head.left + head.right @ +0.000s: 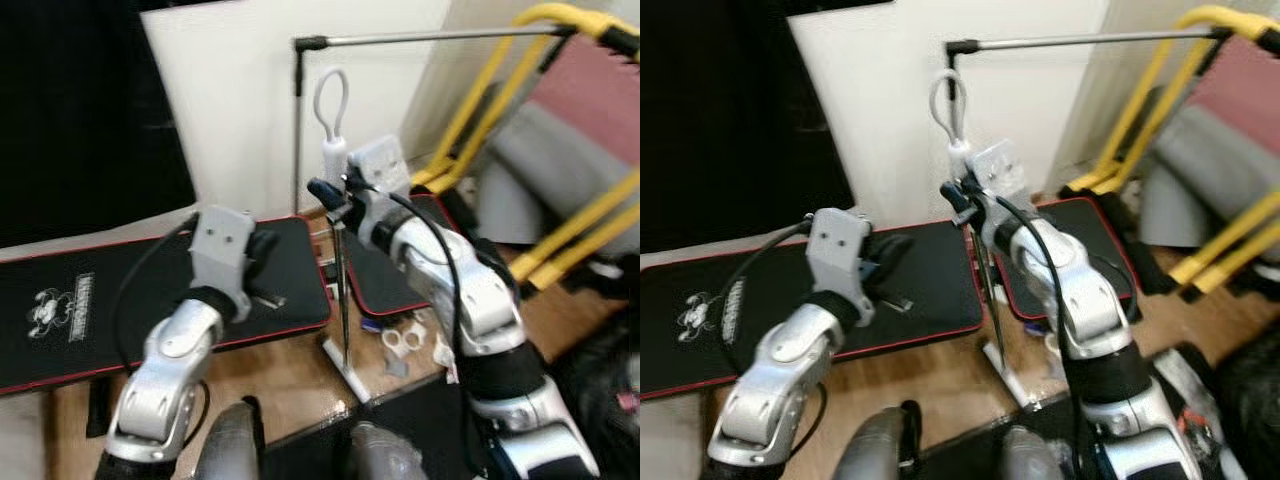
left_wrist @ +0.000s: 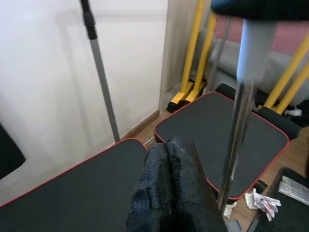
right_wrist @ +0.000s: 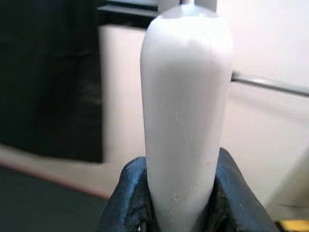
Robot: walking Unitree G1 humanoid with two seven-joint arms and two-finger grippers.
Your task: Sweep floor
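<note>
A sweeping tool stands upright before me: a white grip [image 1: 333, 157] with a loop on top, a thin metal shaft [image 1: 343, 290] and a white foot [image 1: 346, 372] on the wood floor. My right gripper [image 1: 336, 203] is shut on the grip just below the loop; in the right wrist view the white grip [image 3: 186, 106] sits between the dark fingers [image 3: 126, 199]. My left gripper [image 1: 263, 246] hovers over a black padded board to the left of the shaft, shut with nothing in it. In the left wrist view its fingers [image 2: 169, 193] are pressed together and the shaft [image 2: 239, 125] passes beside them.
Two black padded boards with red edges [image 1: 60, 300] [image 1: 392, 282] stand raised off the floor along a white wall. Crumpled paper scraps [image 1: 405, 340] lie by the tool's foot. A grey L-shaped rod [image 1: 298, 120] leans behind, and a yellow metal frame [image 1: 500, 100] stands at the right.
</note>
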